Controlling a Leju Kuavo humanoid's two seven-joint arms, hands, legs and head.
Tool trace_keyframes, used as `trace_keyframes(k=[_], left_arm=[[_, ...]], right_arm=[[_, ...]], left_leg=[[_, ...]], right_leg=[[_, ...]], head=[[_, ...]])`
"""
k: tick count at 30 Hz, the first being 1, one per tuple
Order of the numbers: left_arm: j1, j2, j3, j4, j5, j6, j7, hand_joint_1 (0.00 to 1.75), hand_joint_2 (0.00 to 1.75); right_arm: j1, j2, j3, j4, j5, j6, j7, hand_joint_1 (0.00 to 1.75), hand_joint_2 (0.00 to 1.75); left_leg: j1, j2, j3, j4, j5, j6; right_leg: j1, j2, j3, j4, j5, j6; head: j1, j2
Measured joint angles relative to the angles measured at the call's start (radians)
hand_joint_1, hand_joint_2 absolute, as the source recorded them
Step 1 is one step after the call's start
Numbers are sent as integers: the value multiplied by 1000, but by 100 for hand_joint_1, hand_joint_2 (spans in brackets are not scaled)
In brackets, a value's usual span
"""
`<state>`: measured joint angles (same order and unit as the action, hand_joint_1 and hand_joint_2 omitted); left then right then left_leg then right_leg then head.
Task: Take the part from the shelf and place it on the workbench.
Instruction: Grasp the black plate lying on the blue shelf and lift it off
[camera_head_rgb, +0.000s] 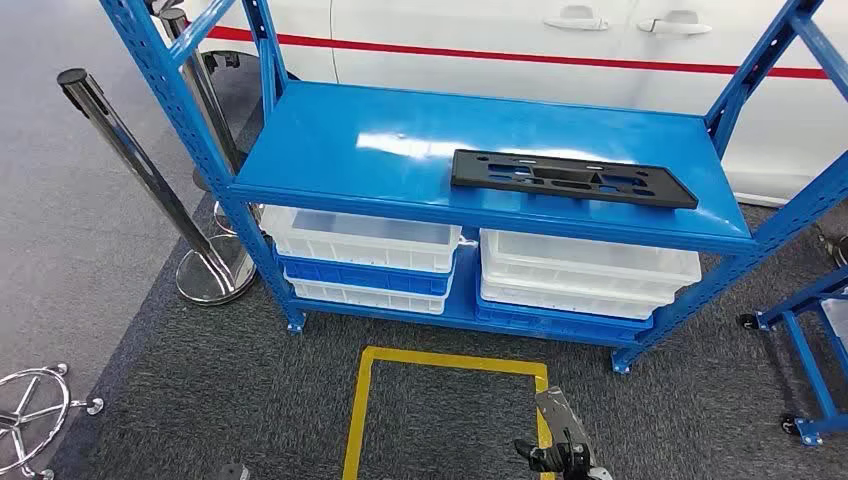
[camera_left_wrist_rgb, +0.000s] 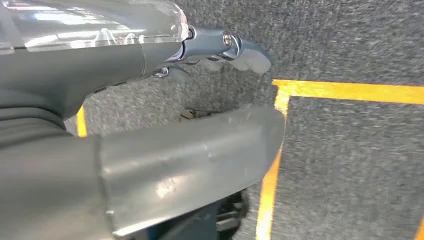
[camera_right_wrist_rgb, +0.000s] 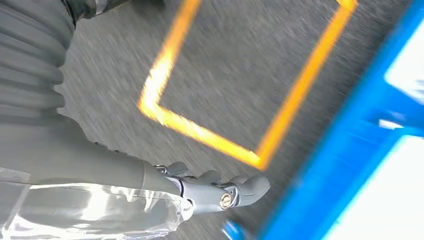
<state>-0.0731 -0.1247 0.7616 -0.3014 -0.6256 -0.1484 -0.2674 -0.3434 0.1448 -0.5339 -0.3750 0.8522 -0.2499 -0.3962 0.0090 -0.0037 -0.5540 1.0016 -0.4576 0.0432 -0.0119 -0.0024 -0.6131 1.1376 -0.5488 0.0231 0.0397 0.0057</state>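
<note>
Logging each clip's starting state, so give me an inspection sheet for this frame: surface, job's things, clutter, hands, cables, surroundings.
Surface: blue shelf, top deck glossy with a light glare; no workbench seen.
Job's things: black part lying flat on the top deck, toward its right front, untouched.
Clutter: white and blue bins stacked on the lower deck, left and right.
Hands: left hand over the carpet, fingers apart, holding nothing; right hand low beside the shelf, also holding nothing.
Cables: nothing seen.
Surroundings: grey carpet with a yellow tape square; chrome stanchions at left; white car with a red stripe behind; another blue frame on casters at right.
</note>
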Motion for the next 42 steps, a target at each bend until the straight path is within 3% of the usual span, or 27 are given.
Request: trace_keyframes(k=[3, 4, 5, 6, 7, 9, 11, 14, 16, 18, 19, 20, 21, 23, 24, 26, 29, 30, 33, 34, 35, 36, 38, 39, 40, 42], left_arm=[[-6, -3, 10, 6, -11, -4, 1, 0, 0], [-8, -4, 15, 9, -17, -5, 2, 0, 0], [-9, -5, 19, 11, -23, -7, 3, 0, 0], [-11, -7, 23, 14, -28, -8, 4, 0, 0], [-13, -9, 27, 16, -34, -10, 5, 0, 0], [-21, -13, 33, 20, -44, -13, 6, 0, 0], [-28, -16, 40, 23, -54, -15, 8, 0, 0], [-34, -18, 45, 28, -71, -17, 9, 0, 0], [-38, -19, 48, 31, -84, -18, 10, 0, 0], [-42, -21, 50, 35, -98, -18, 10, 0, 0], [-43, -22, 51, 36, -104, -18, 10, 0, 0], [-44, -23, 52, 38, -110, -18, 10, 0, 0], [-45, -24, 53, 39, -116, -18, 10, 0, 0], [-49, -24, 55, 41, -127, -18, 10, 0, 0], [-53, -25, 56, 43, -132, -18, 10, 0, 0], [-60, -27, 56, 46, -142, -19, 9, 0, 0], [-62, -31, 57, 49, -158, -20, 9, 0, 0], [-64, -33, 57, 50, -163, -20, 9, 0, 0], [-72, -38, 57, 52, -178, -21, 8, 0, 0], [-73, -40, 57, 53, -183, -21, 8, 0, 0], [-73, -42, 57, 54, -189, -21, 8, 0, 0], [-73, -44, 57, 55, -194, -21, 8, 0, 0], [-74, -49, 57, 57, -205, -21, 8, 0, 0], [-76, -51, 57, 59, -210, -21, 8, 0, 0], [-79, -52, 57, 60, -216, -21, 8, 0, 0], [-85, -54, 57, 63, -226, -21, 9, 0, 0]], right_arm=[[-7, 0, 42, -24, 35, -27, 11, 0, 175], [-10, 0, 62, -37, 54, -41, 17, 0, 175], [-13, 0, 84, -51, 72, -54, 24, 0, 175], [-18, 0, 107, -65, 91, -68, 31, 0, 175], [-25, 0, 132, -81, 110, -81, 38, 0, 175], [-42, 0, 182, -109, 147, -108, 53, 0, 175], [-53, 0, 229, -135, 182, -131, 71, 0, 175], [-63, -1, 300, -174, 234, -162, 102, 0, 175], [-76, -1, 356, -204, 273, -189, 128, 0, 175], [-91, -2, 409, -232, 313, -215, 158, 0, 175], [-96, -2, 432, -245, 333, -226, 173, 0, 175], [-100, -3, 456, -260, 351, -236, 189, 0, 175], [-104, -4, 481, -275, 368, -245, 205, 0, 175], [-116, -9, 537, -308, 400, -264, 239, 0, 175], [-124, -13, 563, -323, 415, -274, 257, 0, 175], [-139, -22, 607, -353, 443, -290, 296, 0, 175], [-155, -41, 678, -403, 484, -311, 362, 0, 175], [-161, -49, 700, -421, 497, -320, 385, 0, 175], [-174, -67, 749, -479, 538, -345, 453, 0, 175], [-174, -70, 759, -497, 551, -351, 475, 0, 175], [-174, -74, 770, -516, 565, -358, 498, 0, 175], [-174, -79, 782, -538, 579, -364, 521, 0, 175], [-179, -92, 811, -584, 607, -381, 567, 0, 175], [-184, -99, 825, -604, 621, -390, 589, 0, 175], [-188, -105, 840, -623, 634, -398, 611, 0, 175], [-192, -113, 866, -660, 659, -412, 652, 0, 175]], left_leg=[[-1, -1, 0, 1, -1, 2], [-2, -1, 0, 1, -1, 3], [-2, -2, 2, 2, -2, 3], [-2, -3, 4, 3, -4, 2], [-2, -3, 5, 4, -6, 0], [-6, -3, 4, 9, -11, -7], [-8, -2, 0, 11, -12, -15], [-7, -2, -6, 26, -26, -29], [-4, -2, -45, 113, -77, -39], [0, -1, -112, 251, -134, -47], [2, -1, -136, 295, -142, -50], [4, -1, -143, 304, -130, -52], [5, -1, -130, 268, -99, -53], [7, 0, -69, 130, -25, -49], [6, 0, -43, 71, -4, -46], [3, -1, -27, 22, -2, -36], [4, -2, -17, 7, -3, -15], [5, -2, -10, 4, -3, -9], [4, -2, -2, 3, -4, 2], [4, -2, 1, 3, -7, 2], [4, -3, 5, 3, -11, 2], [5, -4, 11, 4, -16, 0], [5, -4, 28, 3, -31, -7], [4, -4, 36, 4, -38, -12], [3, -4, 40, 4, -45, -18], [1, -3, 44, 6, -53, -31]], right_leg=[[-1, 0, -71, 144, -55, 5], [-1, 0, -90, 178, -57, 6], [-1, 0, -91, 171, -37, 6], [-1, 0, -73, 125, 0, 4], [-1, 0, -42, 52, 44, 0], [4, 1, 12, -71, 93, -9], [9, 2, 24, -107, 93, -15], [2, 1, 28, -118, 96, -30], [-2, -1, 31, -124, 99, -41], [-1, 0, 30, -123, 99, -46], [-1, 0, 31, -121, 98, -46], [-1, 0, 31, -120, 96, -46], [-2, 1, 32, -117, 95, -45], [-1, 3, 34, -112, 89, -40], [1, 3, 33, -109, 87, -36], [4, 3, 29, -104, 88, -25], [2, 3, 23, -82, 93, -6], [0, 3, 12, -58, 80, -1], [-2, 3, -78, 104, -1, 11], [-3, 3, -111, 154, -17, 13], [-4, 3, -131, 174, -13, 14], [-6, 3, -134, 158, 12, 13], [-9, 2, -92, 32, 102, 12], [-7, 2, -68, -33, 127, 10], [-4, 1, -52, -77, 139, 4], [2, 2, -46, -99, 130, -11]], head=[[0, 0], [0, 0], [0, 0], [0, 0], [0, 0], [0, 0], [-1, 0], [-1, 0], [-1, 0], [-1, 0], [-1, 0], [-1, 0], [-1, 0], [-1, 0], [-1, 0], [0, 0], [0, 0], [0, 0], [1, 0], [0, 0], [0, 0], [0, 0], [0, 0], [1, 0], [1, 0], [1, 0]])
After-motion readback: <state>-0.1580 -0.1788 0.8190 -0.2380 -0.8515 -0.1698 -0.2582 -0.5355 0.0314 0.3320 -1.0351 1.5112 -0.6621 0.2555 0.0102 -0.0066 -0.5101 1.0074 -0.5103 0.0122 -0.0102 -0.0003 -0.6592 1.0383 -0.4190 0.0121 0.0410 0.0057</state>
